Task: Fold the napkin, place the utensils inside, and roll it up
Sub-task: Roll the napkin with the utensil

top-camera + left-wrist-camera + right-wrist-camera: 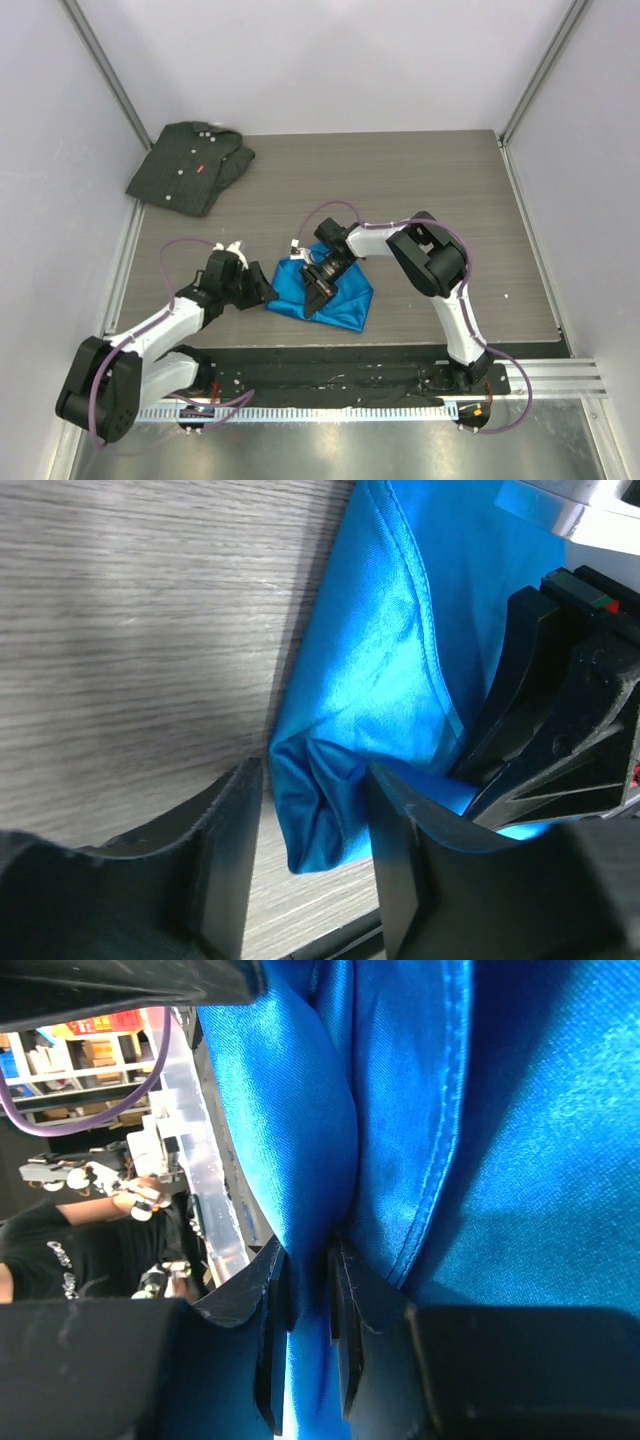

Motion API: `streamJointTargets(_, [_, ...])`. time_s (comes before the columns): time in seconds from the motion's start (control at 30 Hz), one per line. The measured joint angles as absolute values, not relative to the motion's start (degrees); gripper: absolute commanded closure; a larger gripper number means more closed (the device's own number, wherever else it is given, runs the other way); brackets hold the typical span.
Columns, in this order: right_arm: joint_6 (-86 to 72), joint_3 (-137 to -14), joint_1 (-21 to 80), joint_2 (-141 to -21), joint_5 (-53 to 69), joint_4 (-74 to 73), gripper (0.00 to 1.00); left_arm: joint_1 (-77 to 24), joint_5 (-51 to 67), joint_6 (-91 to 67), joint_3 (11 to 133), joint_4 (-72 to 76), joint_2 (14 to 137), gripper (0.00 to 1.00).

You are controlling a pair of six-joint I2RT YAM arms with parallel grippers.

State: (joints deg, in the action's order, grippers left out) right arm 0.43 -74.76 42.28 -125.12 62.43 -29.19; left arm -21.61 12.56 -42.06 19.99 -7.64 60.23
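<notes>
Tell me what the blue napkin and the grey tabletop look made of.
The bright blue thin cloth napkin: woven fabric, satin-like sheen, probably synthetic; glossy highlights, stitched hem. The grey wood-grain tabletop: matte, likely laminate or wood; straight grain lines.

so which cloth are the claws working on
The bright blue napkin, with the left claw and right claw at it; the dark shirt lies apart in the far left corner.

Left arm (165, 322) and right arm (455, 310) wore white shells, black joint housings. A purple cable (175, 241) looped along each. Left gripper (315, 780) and right gripper (306, 1260) were matte black, the right bearing a red-green mark (590, 598).
</notes>
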Motion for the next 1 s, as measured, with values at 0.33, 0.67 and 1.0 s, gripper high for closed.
streamJointTargets(0.33, [0.4, -75.6, 42.0, -126.1, 63.3, -30.6, 0.96, -21.6, 13.7, -42.2, 20.0, -3.0, 65.4, 0.90])
streamJointTargets(0.67, [-0.4, -76.0, 41.9, -123.0, 56.6, -32.6, 0.71, -21.6, 15.7, -42.2, 21.0, 0.2, 69.5, 1.00])
streamJointTargets(1.0, [-1.1, -71.5, 44.8, -103.3, 36.4, -29.3, 0.43, -21.6, 15.4, -42.0, 25.4, -5.7, 72.4, 1.00])
